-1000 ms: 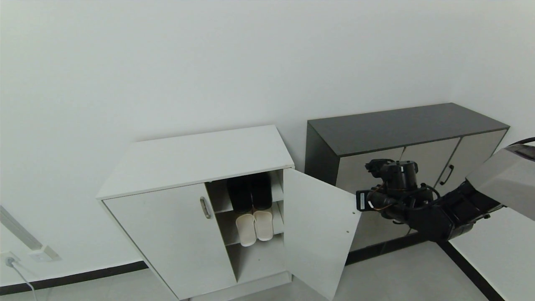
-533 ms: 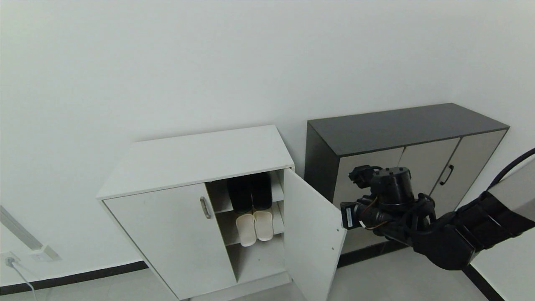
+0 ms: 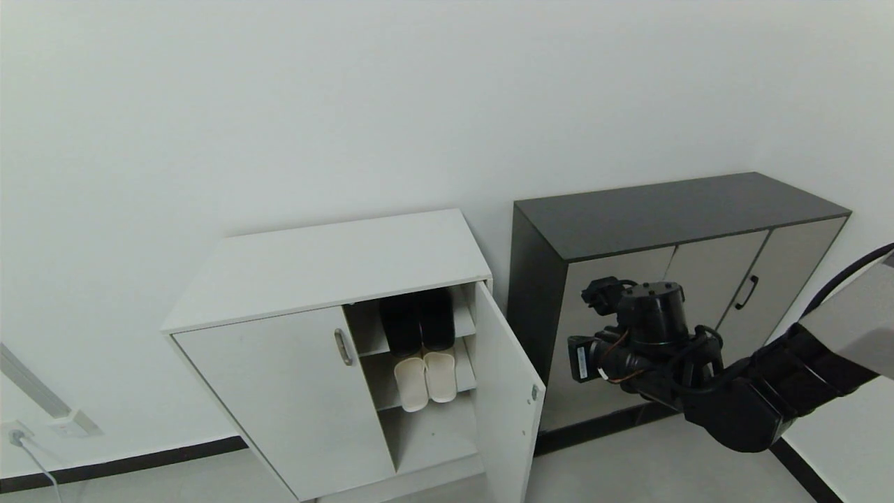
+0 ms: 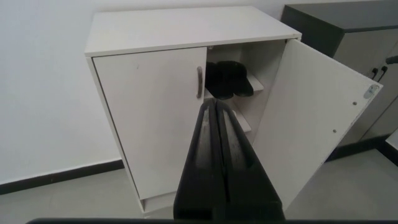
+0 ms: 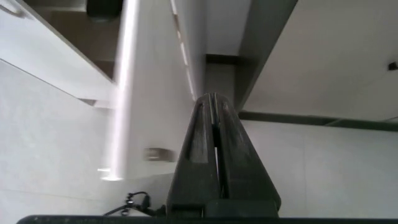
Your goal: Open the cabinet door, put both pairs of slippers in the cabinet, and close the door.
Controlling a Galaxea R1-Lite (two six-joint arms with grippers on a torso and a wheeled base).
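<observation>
The white cabinet [image 3: 328, 262] has its left door shut and its right door [image 3: 506, 398] standing partly open. Inside, a black pair of slippers [image 3: 418, 321] lies on the upper shelf and a white pair [image 3: 424, 377] on the shelf below. My right arm's wrist [image 3: 649, 328] hangs just right of the door's outer face, and its gripper [image 5: 214, 99] is shut on nothing. From in front of the cabinet, my left gripper [image 4: 216, 106] is shut and empty, pointing at the opening where the black slippers [image 4: 229, 78] show beside the open door [image 4: 323, 118].
A dark cabinet [image 3: 670, 216] with steel-grey doors stands right of the white one, close behind my right arm. A wall socket with a cable [image 3: 14, 436] sits low at the far left. Bare grey floor [image 3: 628, 468] lies before both cabinets.
The right door has swung well inward toward the cabinet. My right arm has moved left along with it, staying at the door's outer face.
</observation>
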